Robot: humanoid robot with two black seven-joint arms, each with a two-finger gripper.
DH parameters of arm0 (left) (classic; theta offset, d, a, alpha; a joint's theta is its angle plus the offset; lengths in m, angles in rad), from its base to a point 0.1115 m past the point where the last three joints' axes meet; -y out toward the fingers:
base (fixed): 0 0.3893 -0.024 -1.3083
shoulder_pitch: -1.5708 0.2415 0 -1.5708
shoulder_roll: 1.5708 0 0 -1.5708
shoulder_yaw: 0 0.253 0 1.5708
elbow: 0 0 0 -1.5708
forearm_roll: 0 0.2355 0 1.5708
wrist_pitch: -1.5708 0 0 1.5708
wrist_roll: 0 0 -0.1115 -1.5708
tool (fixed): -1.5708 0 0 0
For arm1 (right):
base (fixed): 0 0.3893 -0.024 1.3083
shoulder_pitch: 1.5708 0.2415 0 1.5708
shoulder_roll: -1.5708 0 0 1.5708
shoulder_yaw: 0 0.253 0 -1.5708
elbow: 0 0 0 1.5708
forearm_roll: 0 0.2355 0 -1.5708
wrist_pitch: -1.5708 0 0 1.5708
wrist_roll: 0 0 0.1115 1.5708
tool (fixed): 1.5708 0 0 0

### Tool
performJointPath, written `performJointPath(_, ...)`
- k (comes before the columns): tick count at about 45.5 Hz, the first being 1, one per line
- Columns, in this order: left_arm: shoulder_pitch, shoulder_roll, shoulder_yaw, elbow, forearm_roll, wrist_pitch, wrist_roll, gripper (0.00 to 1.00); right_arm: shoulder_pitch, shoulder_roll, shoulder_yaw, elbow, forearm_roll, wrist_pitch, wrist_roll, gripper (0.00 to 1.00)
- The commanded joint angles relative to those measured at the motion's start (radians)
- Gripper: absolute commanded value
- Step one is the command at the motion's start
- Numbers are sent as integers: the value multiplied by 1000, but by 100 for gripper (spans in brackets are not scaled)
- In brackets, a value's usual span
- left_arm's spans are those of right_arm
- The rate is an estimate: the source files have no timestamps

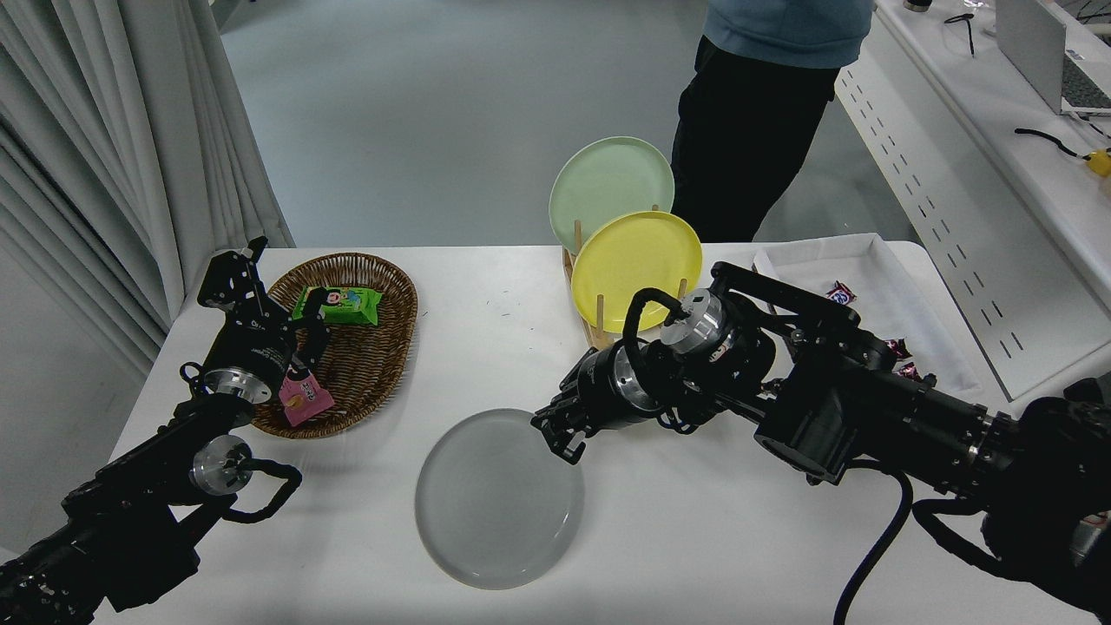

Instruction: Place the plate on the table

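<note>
A: Entry, placing step. The right end effector (555, 434) is clamped on the far right rim of the plate (496, 503), which is over the near middle of the table (694, 538). Left end effector (234, 286) is parked at the lower left, beside the wicker basket (364, 347).

B: Is the plate down?

A: Looks nearly flat, with only a thin shadow at its near edge. From this high angle I can't say whether the whole underside touches the table or the held side is a shade raised.

B: So the step in hand?

A: Final set-down, by my reading. Next move calls for settling the held rim onto the surface if it isn't there, then parting the fingers and backing off up and to the right without dragging the rim.

B: Surface?

A: White, smooth, matte; a slick plate could slide if nudged. Bare table all round the plate, so no crowding.

B: Surroundings?

A: Wooden rack (590, 325) behind the arm holds a yellow plate (635, 269) and a pale green plate (610, 180) on edge. White tray (868, 260) with wrapped sweets at right. A person (764, 130) stands at the far side; curtain (130, 130) at left; a desk with a laptop (1050, 52) at upper right.
</note>
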Motion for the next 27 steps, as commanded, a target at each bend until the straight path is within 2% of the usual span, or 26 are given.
performJointPath(1, 0, 0, 0, 0, 0, -1, 0, 100, -35, 32, 57, -85, -2, 0, 1, 0)
performJointPath(27, 0, 0, 0, 0, 0, -1, 0, 100, -127, 30, 86, -151, 15, 0, 1, 0)
